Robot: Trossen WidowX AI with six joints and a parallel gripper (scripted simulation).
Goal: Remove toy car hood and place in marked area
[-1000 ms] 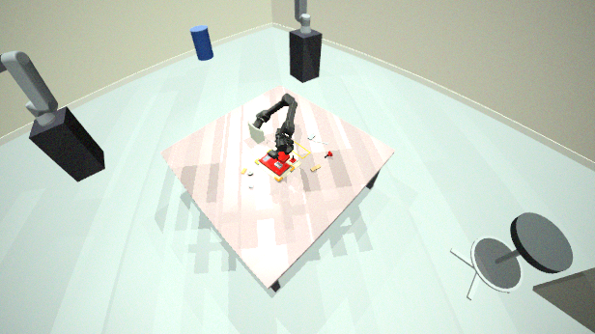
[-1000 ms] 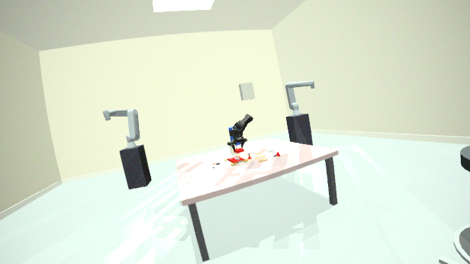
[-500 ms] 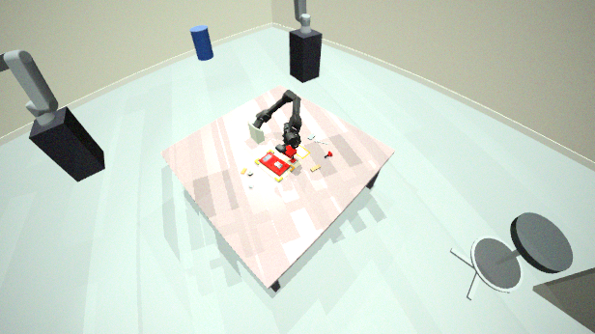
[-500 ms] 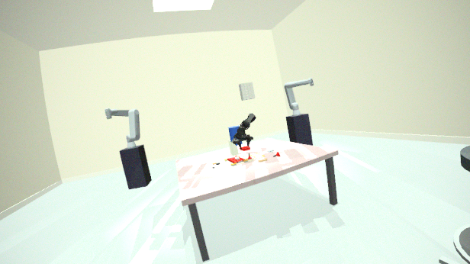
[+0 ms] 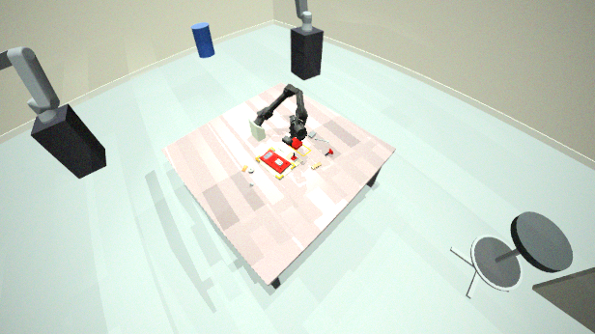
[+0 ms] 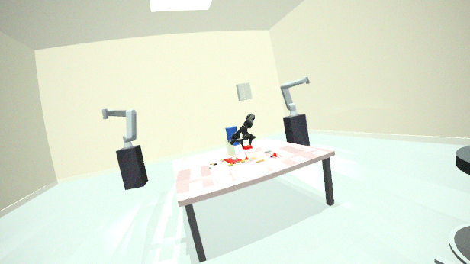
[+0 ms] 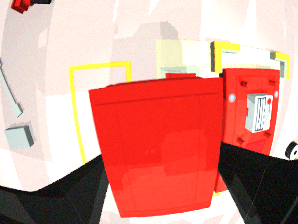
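Note:
The red hood (image 5: 297,144) (image 6: 247,147) (image 7: 160,150) is off the car and in the air, held level between the fingers. My gripper (image 5: 295,140) (image 6: 247,145) (image 7: 161,153) is shut on it, one black finger at each side. The red toy car (image 5: 275,161) (image 6: 231,160) (image 7: 235,135) lies on the table with a white block showing on it. In the wrist view the car is to the right of the hood, partly hidden by it. The marked area, a yellow outline (image 7: 100,65), shows to the left, its right part hidden by the hood.
Yellow corner brackets (image 7: 217,57) stand around the car. A small red piece with a dark knob (image 5: 294,157) stands beside it. A grey block (image 5: 312,134) (image 7: 19,136), a thin grey rod (image 7: 10,92) and another red piece (image 5: 329,152) (image 7: 21,5) lie beyond the marked area. A pale upright panel (image 5: 257,130) stands near the arm.

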